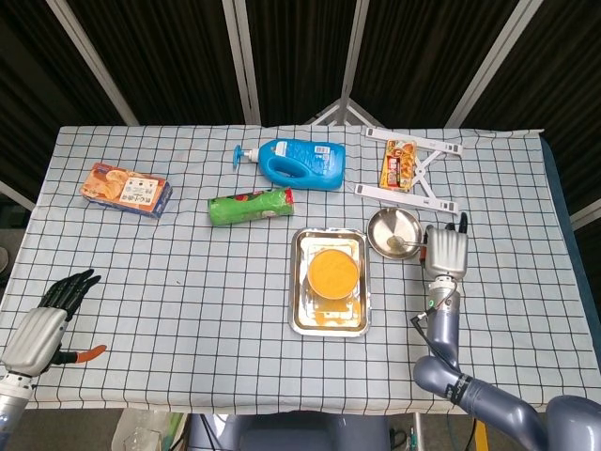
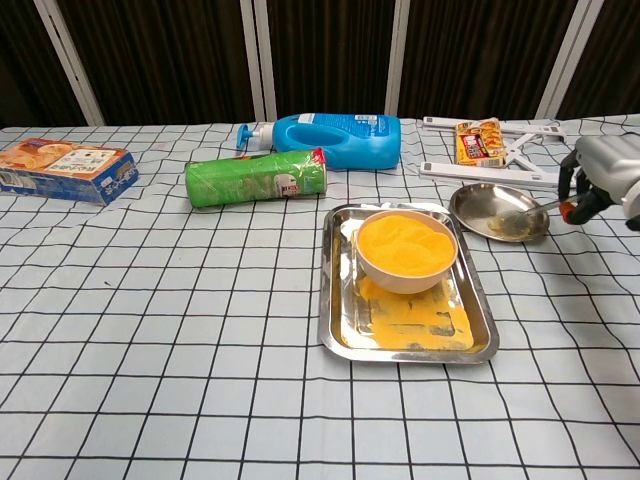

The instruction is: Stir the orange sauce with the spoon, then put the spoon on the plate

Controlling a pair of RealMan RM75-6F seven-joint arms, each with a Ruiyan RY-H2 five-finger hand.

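a: what do i have in the head view?

b: i see the white bowl of orange sauce standing in the rectangular steel tray. just right of the tray is the round metal plate, and the metal spoon lies with its bowl end inside it. my right hand is beside the plate, its back turned up, fingers pointing away from me. my left hand hovers near the table's left corner, dark fingers spread, holding nothing.

a: and the chest view?

b: the spoon has its bowl end on the plate and the handle reaches to my right hand at the picture edge. the fingers seem closed around the handle end. the green snack tube and the blue pump bottle lie behind the tray. the left hand is outside this view.
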